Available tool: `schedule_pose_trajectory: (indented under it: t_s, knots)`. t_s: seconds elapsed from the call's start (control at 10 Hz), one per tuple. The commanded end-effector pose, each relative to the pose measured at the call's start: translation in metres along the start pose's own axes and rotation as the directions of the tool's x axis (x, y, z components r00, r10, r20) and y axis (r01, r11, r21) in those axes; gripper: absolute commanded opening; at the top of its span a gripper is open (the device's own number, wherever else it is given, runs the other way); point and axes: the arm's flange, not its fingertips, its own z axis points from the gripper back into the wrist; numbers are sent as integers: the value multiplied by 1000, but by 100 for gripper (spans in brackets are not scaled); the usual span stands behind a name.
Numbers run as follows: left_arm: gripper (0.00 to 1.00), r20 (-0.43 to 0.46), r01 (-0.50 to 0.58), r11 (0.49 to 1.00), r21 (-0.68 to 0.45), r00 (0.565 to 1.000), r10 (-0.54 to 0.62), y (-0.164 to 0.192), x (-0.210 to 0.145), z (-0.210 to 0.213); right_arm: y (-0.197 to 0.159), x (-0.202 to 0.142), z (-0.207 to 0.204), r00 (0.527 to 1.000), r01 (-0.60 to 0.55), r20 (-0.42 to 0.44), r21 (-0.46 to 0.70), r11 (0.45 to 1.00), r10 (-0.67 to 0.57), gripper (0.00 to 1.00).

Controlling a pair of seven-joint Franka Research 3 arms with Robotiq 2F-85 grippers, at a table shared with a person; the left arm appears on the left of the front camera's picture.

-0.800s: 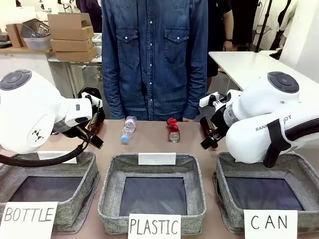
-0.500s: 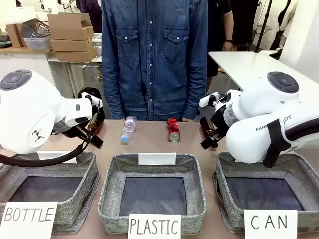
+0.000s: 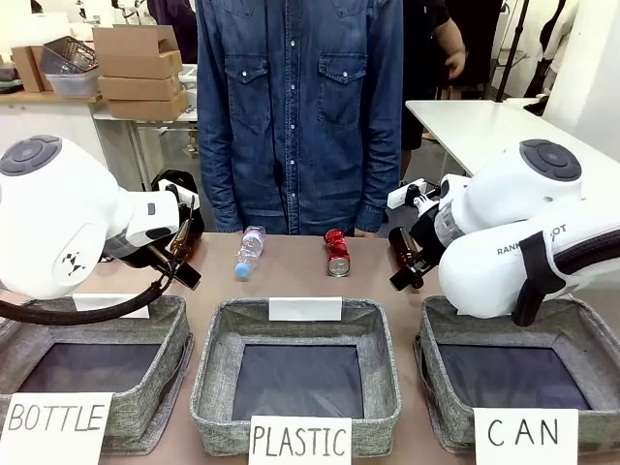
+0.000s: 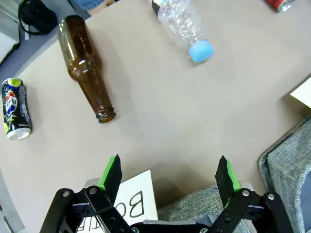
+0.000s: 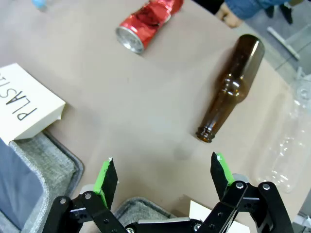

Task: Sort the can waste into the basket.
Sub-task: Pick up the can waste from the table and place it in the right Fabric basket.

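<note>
The shiny red can [image 3: 336, 252] lies on its side at the far middle of the table; the right wrist view shows this red can [image 5: 148, 19] well ahead of my right gripper [image 5: 163, 173], which is open and holds nothing. The dark can with green, white and blue print [image 4: 14, 109] lies far off to the side of my left gripper [image 4: 168, 173], also open with nothing between its fingers. The grey basket with the "CAN" sign [image 3: 431, 334] stands at the front right, under my right arm, with nothing on its dark bottom.
Like baskets signed "BOTTLE" [image 3: 179, 320] and "PLASTIC" [image 3: 208, 387] stand left and middle. A brown bottle [image 4: 87, 68] and a clear plastic bottle [image 4: 184, 24] lie ahead of the left gripper. Another brown bottle [image 5: 231, 87] and a clear bottle [image 5: 291, 141] lie near the right gripper. A person [image 3: 295, 107] stands at the far edge.
Neither arm nor anything on the table has moved. Only a hand of someone in the background has risen.
</note>
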Motion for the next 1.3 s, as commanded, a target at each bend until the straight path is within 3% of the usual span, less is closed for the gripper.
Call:
schedule_pose_trajectory:
  t_s: [0.0,0.4,0.5,0.6,0.9,1.0,1.1,1.2]
  knots:
    - [100,0,0,1000,0,1000,0,0,0,0,0,0,0,1000,1,0,0,1000,-1,100]
    - [100,0,0,1000,0,1000,0,0,0,0,0,0,0,1000,0,0,0,1000,0,100]
    - [100,-58,14,1000,-11,998,-14,3,9,28,6,7,25,1000,-17,15,7,1000,17,100]
    - [100,-44,-5,1000,11,999,6,6,19,77,9,15,71,999,34,0,7,999,-34,100]
    - [100,137,74,989,131,986,-92,9,-1,189,15,3,175,991,-5,136,-75,997,15,100]
    - [100,124,87,981,174,986,-110,5,-8,200,18,-4,189,985,-23,169,-91,996,39,100]
    - [100,70,74,946,316,992,-101,-1,-8,186,19,-8,188,981,-5,191,-169,986,38,100]
    - [100,134,51,990,134,989,-69,12,21,204,7,24,183,989,-1,151,-62,998,10,100]
